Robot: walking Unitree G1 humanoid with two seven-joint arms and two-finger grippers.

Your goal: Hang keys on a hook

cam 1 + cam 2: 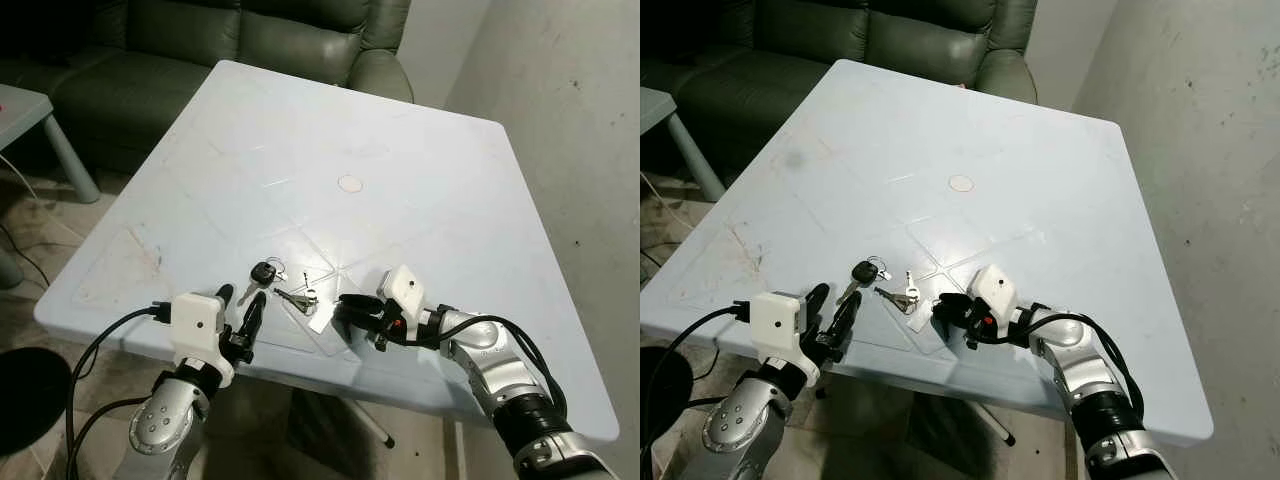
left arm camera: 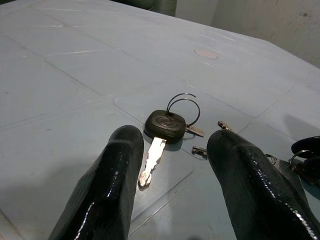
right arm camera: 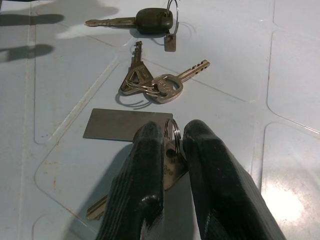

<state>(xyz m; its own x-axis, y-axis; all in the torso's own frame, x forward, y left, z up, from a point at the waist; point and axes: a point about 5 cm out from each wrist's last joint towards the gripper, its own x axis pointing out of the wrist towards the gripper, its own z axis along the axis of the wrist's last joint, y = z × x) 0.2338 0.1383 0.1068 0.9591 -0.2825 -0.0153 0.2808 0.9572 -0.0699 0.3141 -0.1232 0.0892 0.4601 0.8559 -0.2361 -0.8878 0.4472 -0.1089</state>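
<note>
Keys [image 3: 150, 82] lie loose on the pale worktop [image 1: 420, 190] near its front edge, light, hard, slippery. Right gripper [image 3: 172, 150] has jaws slightly open around one key's ring, probably the surest hold; left gripper [image 2: 175, 165] hovers with jaws spread.

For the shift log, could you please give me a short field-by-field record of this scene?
surface: pale blue table
black-headed key: flat on table, ahead of left gripper
silver keys: loose bunch beside it
left gripper: open, untouched key between its fingers' line
right gripper: slightly open around a key ring by a metal tag
hook: cannot tell
</note>
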